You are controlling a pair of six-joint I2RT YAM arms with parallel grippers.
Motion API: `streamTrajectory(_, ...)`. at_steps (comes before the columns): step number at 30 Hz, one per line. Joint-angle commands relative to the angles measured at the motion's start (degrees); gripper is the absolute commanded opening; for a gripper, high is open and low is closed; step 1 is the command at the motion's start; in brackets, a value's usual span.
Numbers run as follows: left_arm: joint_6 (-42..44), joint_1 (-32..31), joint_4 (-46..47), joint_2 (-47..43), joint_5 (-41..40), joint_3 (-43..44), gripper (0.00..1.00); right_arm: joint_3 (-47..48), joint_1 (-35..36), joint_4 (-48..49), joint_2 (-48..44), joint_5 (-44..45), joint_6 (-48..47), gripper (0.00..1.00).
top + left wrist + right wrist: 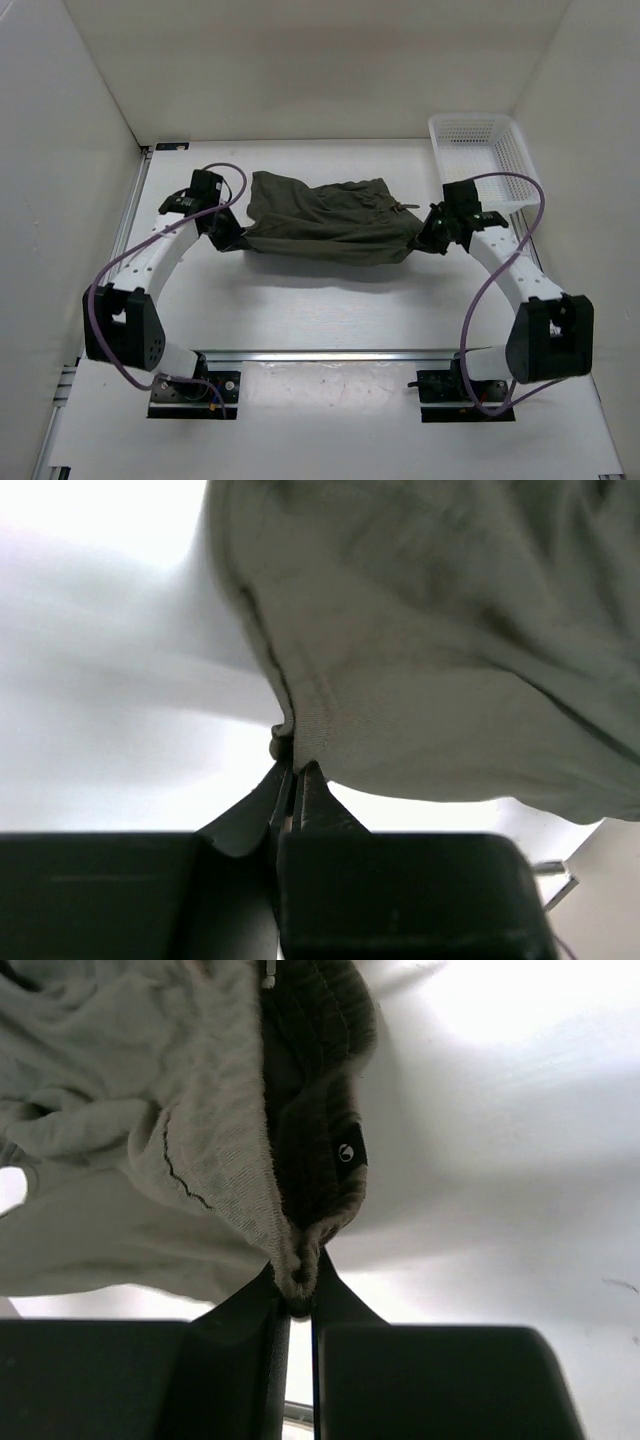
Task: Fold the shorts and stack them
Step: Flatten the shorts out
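Observation:
The dark olive-green shorts (325, 222) hang stretched between my two grippers over the middle of the white table. My left gripper (232, 240) is shut on the left edge of the shorts; in the left wrist view its jaws (293, 770) pinch a hemmed edge of the fabric (430, 660). My right gripper (425, 238) is shut on the right end; in the right wrist view its jaws (300, 1285) pinch the ribbed waistband (300, 1110), with a drawstring tip showing at the top.
A white plastic mesh basket (480, 158) stands at the back right, just behind my right arm. White walls enclose the table on the left, back and right. A metal rail (330, 355) runs across the near side by the arm bases.

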Motion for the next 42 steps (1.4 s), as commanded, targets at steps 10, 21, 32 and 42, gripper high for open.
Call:
streamTrajectory(10, -2.0, 0.2, -3.6, -16.0, 2.0, -18.3, 0.69, -17.5, 3.4, -8.8, -13.1, 3.5, -3.1, 0.60)
streamTrajectory(21, 4.3, -0.9, -8.3, 11.2, -5.9, 22.4, 0.80, 11.2, 2.9, -7.9, 3.5, 14.1, -5.0, 0.75)
streamTrajectory(32, 6.8, -1.0, -14.9, 41.4, -7.5, 49.8, 0.90, 43.7, 2.3, -7.6, 35.6, 14.1, -8.3, 0.71)
streamTrajectory(42, 8.0, -0.4, -14.3, 52.3, -4.9, 57.8, 0.88, 56.9, 2.3, -10.5, 51.2, 12.2, -8.8, 0.73)
